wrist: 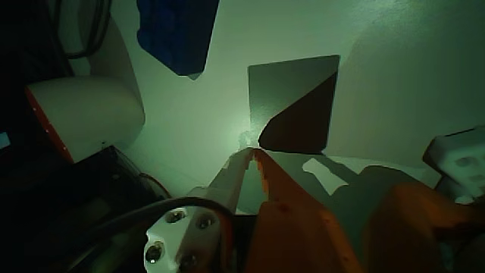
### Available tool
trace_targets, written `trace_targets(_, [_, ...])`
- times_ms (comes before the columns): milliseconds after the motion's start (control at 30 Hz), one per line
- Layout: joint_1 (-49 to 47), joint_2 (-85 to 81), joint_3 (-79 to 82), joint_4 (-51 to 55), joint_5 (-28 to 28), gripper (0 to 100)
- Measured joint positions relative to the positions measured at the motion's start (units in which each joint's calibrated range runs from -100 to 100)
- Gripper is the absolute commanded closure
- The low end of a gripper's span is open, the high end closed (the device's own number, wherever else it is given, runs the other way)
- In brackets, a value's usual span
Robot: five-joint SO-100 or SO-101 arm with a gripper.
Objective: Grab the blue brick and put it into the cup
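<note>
In the dim, green-tinted wrist view a dark blue object lies on the white surface at the top and is cut off by the frame edge. It may be the blue brick, but its shape is unclear. My gripper reaches in from the bottom. Its white finger and orange finger meet at the tips, and nothing shows between them. The tips sit well below the blue object and apart from it. A white rounded body with an orange edge lies at the left; I cannot tell whether it is the cup.
A grey square sheet with a dark brown triangular half lies flat just beyond the fingertips. A white block sits at the right edge. Dark cables and arm parts fill the lower left. The white table stretches to the upper right.
</note>
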Motion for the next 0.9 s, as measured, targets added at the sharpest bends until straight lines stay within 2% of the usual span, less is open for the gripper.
trace_targets(100, [0.8,-0.9,1.0,-1.4,0.7,100])
trace_targets(167, [2.4,-1.1,1.5,-13.1,2.7,100])
trace_targets(267, [2.6,-1.1,1.5,-38.1,3.5,100])
trace_targets(333, [2.6,-1.1,1.5,-45.4,3.7,100])
trace_targets(633, [2.6,-1.1,1.3,-48.7,5.6,100])
trace_targets(900, [2.6,-1.1,-1.4,-44.6,8.1,100])
